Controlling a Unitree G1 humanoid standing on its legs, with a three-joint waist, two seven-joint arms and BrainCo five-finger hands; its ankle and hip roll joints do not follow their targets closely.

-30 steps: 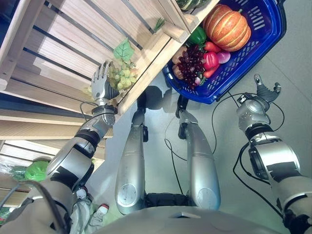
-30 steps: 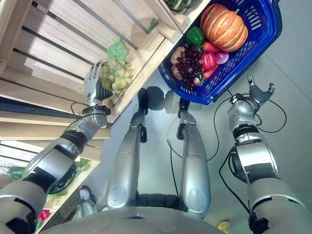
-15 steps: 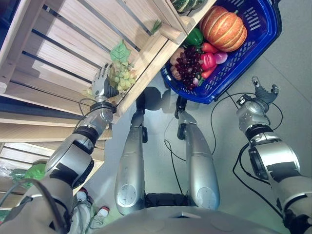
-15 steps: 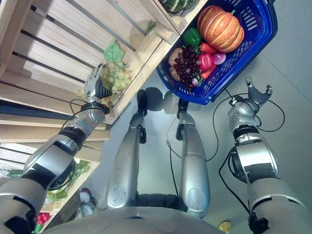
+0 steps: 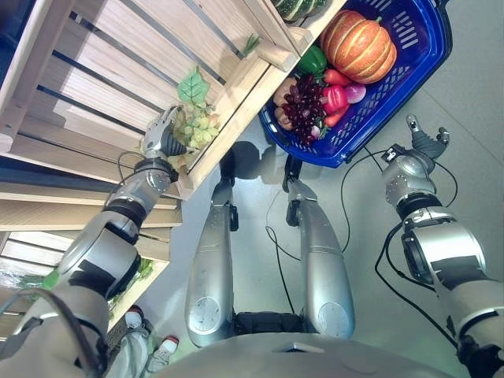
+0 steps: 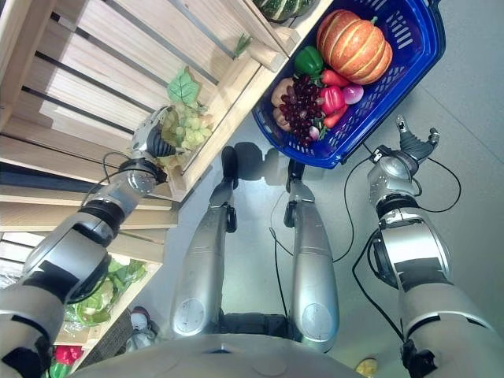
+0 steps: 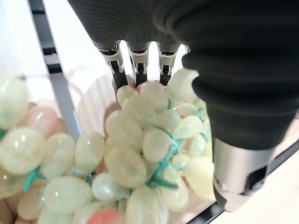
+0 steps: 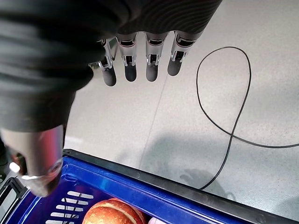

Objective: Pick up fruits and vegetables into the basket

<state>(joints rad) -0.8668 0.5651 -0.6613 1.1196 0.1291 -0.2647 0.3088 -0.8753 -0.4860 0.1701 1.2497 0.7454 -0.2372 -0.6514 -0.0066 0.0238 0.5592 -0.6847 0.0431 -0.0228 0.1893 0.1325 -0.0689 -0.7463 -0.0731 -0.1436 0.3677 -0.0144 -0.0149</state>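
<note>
One left hand (image 5: pixel 160 135) holds its fingers (image 7: pixel 119 70) and thumb open at the green grapes (image 7: pixel 140 154) on the wooden shelf (image 5: pixel 102 71).

The left hand (image 5: pixel 161 135) reaches onto the wooden shelf (image 5: pixel 118 63), its fingers (image 7: pixel 135 70) and thumb open around something there. The right hand (image 5: pixel 425 143) hangs beside the shelf, well apart from it, fingers (image 8: pixel 154 60) relaxed and straight.
</note>
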